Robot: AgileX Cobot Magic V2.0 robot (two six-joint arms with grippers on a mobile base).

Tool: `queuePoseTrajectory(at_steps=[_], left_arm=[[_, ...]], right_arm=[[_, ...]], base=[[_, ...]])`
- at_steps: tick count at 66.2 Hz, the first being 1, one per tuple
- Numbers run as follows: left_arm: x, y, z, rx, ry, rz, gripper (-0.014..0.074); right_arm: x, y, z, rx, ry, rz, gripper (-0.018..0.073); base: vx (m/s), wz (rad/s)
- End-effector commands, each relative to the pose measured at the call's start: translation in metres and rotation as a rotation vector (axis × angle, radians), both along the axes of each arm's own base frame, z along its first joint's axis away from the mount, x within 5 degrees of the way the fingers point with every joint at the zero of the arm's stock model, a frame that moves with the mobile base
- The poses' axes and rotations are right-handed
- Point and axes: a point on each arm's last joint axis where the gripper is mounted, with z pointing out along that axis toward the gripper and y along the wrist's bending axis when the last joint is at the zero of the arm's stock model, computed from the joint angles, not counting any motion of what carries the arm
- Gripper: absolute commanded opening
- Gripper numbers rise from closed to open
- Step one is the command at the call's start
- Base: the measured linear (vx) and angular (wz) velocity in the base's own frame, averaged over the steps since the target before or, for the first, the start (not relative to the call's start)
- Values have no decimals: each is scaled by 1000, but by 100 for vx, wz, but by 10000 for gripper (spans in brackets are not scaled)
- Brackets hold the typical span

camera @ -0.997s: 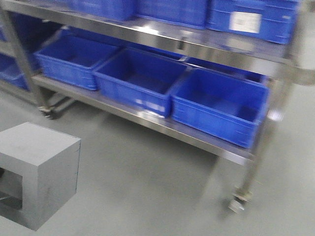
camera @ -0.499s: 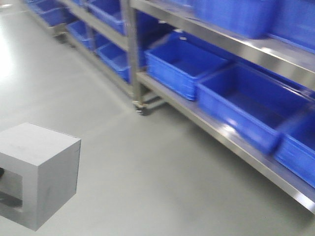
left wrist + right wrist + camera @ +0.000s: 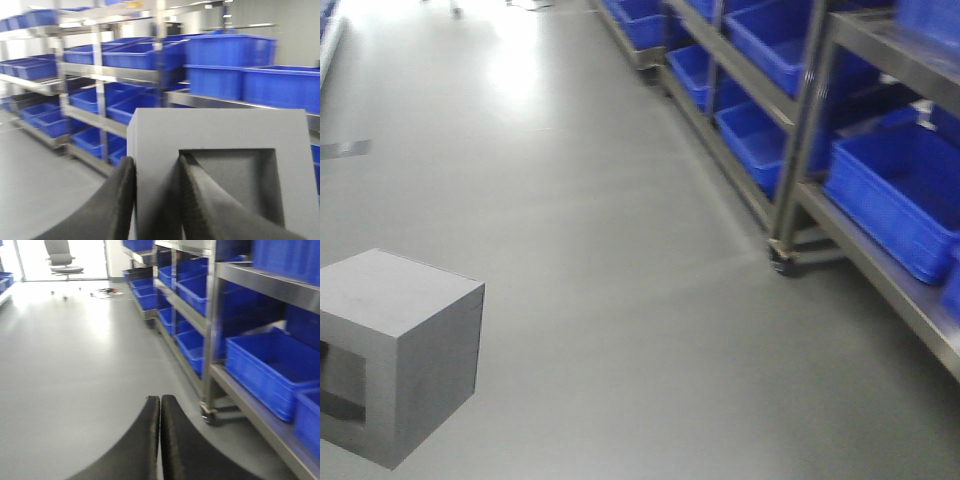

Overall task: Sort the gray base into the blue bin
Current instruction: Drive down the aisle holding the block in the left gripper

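The gray base (image 3: 400,355) is a matte gray cube held in the air at the lower left of the front view, its recessed opening facing left. In the left wrist view the gray base (image 3: 220,135) fills the middle, and my left gripper (image 3: 156,165) is shut on one wall of it, one finger outside and one inside the recess. My right gripper (image 3: 160,402) is shut and empty above the floor. Several blue bins stand on the racks, one of them a blue bin (image 3: 895,195) on the low shelf at the right.
Steel shelving racks (image 3: 800,130) on castors run along the right side, loaded with blue bins. Gray floor (image 3: 580,200) stretches to the left and far end. An office chair (image 3: 62,257) stands at the far end by a bright doorway.
The view has swung left: the racks have slid from the middle to the right edge and open floor now fills the frame. The gray base stays in the same place in the view.
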Motion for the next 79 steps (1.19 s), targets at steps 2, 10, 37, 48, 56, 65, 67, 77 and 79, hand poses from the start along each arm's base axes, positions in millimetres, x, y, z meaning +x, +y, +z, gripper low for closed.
queuePoseTrajectory(at_steps=[2,10,37,48,56,65,67,77,79], left_arm=[[-2,1,19,-74,-113,-6,-6],[-2,1,19,-74,-113,-6,-6],[-2,1,19,-74,-113,-6,-6],[-2,1,19,-74,-113,-6,-6],[-2,1,19,-74,-113,-6,-6],[-2,1,19,-74,-113,-6,-6],[-2,1,19,-74,-113,-6,-6],[-2,1,19,-74,-113,-6,-6],[-2,1,19,-74,-113,-6,-6]], right_arm=[[0,0,3,-11,-72,0,-9],[0,0,3,-11,-72,0,-9],[0,0,3,-11,-72,0,-9],[0,0,3,-11,-72,0,-9],[0,0,3,-11,-72,0,-9],[0,0,3,-11,-72,0,-9],[0,0,3,-11,-72,0,-9],[0,0,3,-11,-72,0,-9],[0,0,3,-11,-72,0,-9]], base=[[23,74],[22,71],[25,39],[33,6],[37,0],[38,0],[40,0],[41,-1],[43,0]])
